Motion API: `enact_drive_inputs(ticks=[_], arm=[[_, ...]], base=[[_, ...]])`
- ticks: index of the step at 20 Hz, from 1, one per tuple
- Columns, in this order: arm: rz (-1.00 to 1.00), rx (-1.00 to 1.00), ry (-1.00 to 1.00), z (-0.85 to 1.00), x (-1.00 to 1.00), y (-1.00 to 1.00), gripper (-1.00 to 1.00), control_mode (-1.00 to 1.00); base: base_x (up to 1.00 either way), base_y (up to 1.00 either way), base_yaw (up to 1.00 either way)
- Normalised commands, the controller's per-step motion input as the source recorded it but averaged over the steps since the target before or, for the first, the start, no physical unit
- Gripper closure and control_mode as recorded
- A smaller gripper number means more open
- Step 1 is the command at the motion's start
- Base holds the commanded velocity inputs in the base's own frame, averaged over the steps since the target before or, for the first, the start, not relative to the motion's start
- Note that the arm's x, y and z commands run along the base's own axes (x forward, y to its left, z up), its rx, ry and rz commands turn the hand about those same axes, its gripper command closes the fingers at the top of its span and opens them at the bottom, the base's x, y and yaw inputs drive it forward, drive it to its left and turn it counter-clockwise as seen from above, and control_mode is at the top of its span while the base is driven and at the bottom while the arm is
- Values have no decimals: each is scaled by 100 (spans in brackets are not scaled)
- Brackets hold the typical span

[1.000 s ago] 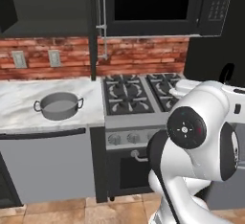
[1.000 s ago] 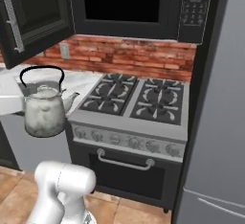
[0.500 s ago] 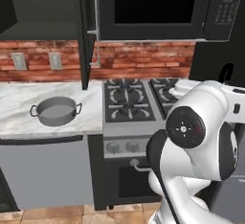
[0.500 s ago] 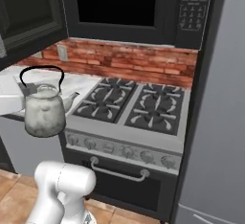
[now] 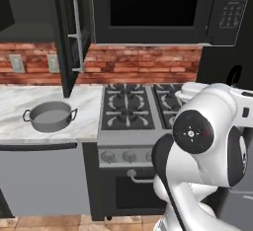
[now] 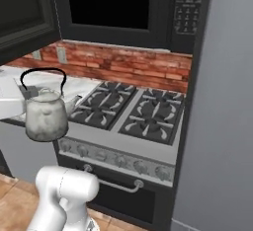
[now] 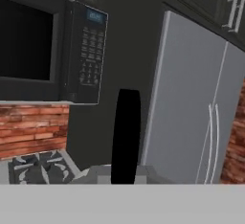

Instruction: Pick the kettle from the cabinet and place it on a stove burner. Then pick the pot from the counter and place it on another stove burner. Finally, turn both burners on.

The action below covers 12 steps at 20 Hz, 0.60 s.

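Carrying: kettle (image 6: 45, 119) hangs in air just left of the stove's (image 6: 129, 110) front-left corner, burners bare, so judged mid-transfer.
Hand: clenched on kettle's black handle (image 7: 125, 134), seen close in hand view.
Pot: pot (image 5: 49, 116) sits on surface (image 5: 29, 104) near front edge, left base view.
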Motion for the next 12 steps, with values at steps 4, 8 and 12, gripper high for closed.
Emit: enact_drive_inputs(ticks=[4,8,12], arm=[[0,0,0,0,0,0,100,100],[0,0,0,0,0,0,100,100],[0,0,0,0,0,0,100,100]], base=[[50,-33,13],[45,-32,14],[24,-41,15]])
